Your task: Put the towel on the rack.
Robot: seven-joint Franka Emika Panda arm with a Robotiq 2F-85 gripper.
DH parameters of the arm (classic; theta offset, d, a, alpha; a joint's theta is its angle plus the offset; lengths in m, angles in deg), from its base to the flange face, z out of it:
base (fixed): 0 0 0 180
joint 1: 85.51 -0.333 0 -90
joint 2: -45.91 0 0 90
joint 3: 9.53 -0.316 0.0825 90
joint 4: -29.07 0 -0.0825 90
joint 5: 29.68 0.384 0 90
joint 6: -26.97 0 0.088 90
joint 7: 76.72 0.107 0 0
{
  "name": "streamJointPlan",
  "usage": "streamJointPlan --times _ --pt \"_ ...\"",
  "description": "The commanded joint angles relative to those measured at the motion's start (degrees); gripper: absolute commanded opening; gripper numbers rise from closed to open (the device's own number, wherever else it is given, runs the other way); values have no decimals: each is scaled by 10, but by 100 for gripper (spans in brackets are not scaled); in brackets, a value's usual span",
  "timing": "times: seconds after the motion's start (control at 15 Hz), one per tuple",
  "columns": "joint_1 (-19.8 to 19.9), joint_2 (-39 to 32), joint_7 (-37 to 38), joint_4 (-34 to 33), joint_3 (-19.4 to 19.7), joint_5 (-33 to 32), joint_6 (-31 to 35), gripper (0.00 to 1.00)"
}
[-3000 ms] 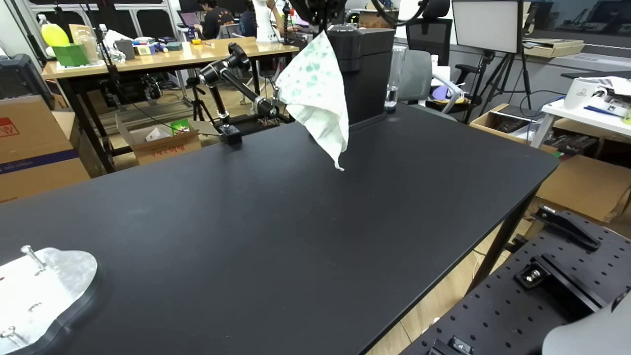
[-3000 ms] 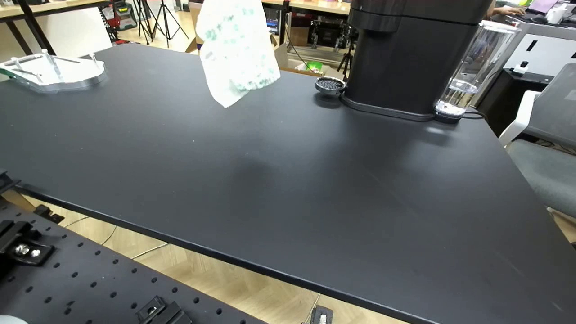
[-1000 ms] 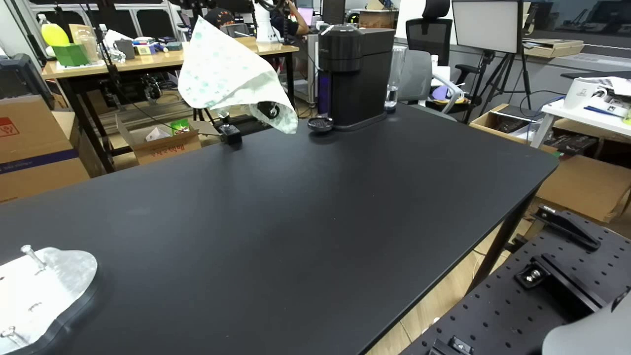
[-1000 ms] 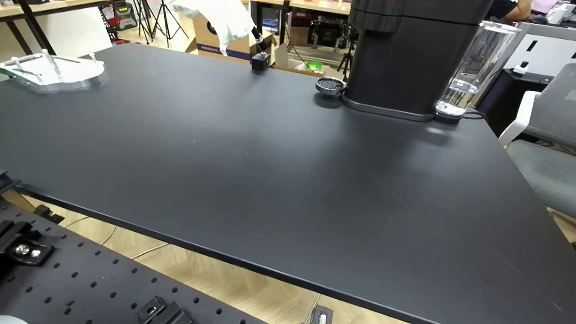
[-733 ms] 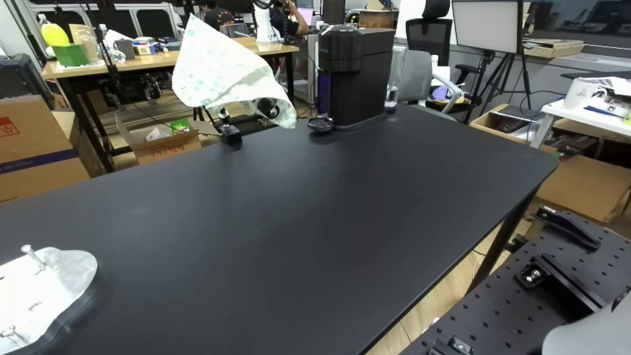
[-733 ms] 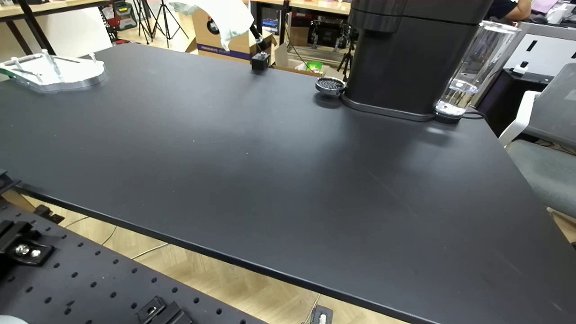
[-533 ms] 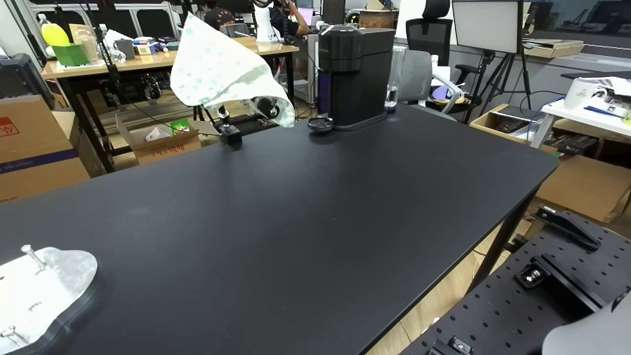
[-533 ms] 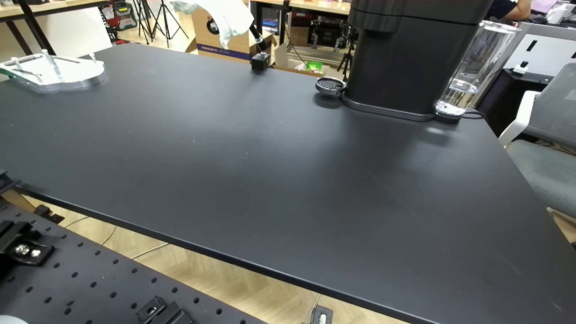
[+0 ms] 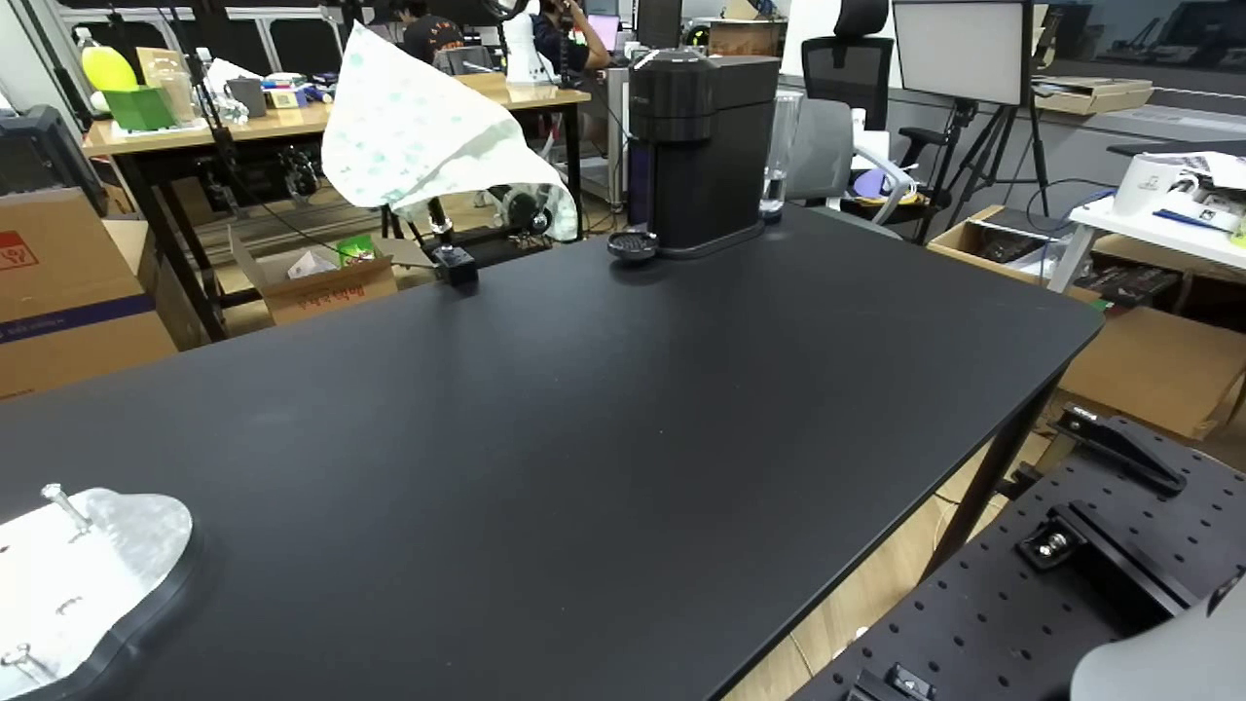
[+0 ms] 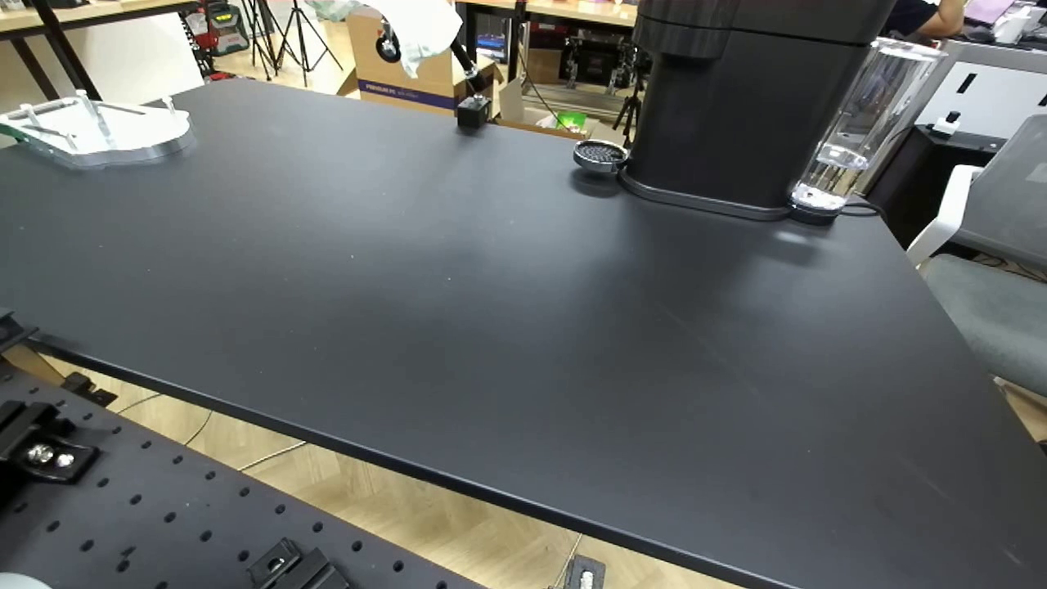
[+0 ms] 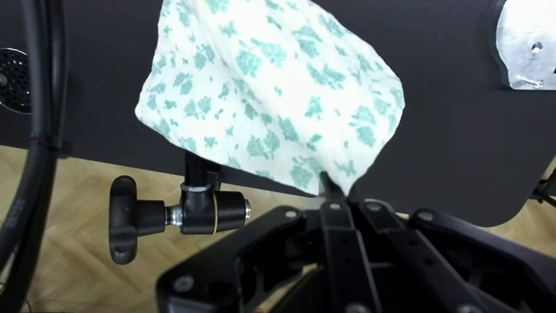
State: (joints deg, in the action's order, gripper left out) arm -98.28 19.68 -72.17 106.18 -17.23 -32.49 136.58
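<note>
In the wrist view, the gripper (image 11: 340, 189) has its fingertips drawn together, with one corner of the towel (image 11: 269, 87) pinched between them. The towel, white with green print, fans out from the grip. In the first exterior view it hangs raised off the table (image 9: 623, 467) at the far edge, hiding part of the mount (image 9: 455, 265); contact with the mount cannot be determined. The plate (image 9: 146, 535) lies well apart from the towel

Soft glare on black tabletop (image 10: 523, 270)
</note>
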Motion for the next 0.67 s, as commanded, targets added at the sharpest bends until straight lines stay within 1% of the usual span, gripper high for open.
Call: streamJointPlan --times 0.0,0.27,0.4,0.6 --pt "52 48 -34 107 12 42 63 1" --pt "109 79 -86 202 31 85 120 1" --pt "129 85 -109 229 38 98 134 1" --pt "140 88 -126 250 42 99 141 1"
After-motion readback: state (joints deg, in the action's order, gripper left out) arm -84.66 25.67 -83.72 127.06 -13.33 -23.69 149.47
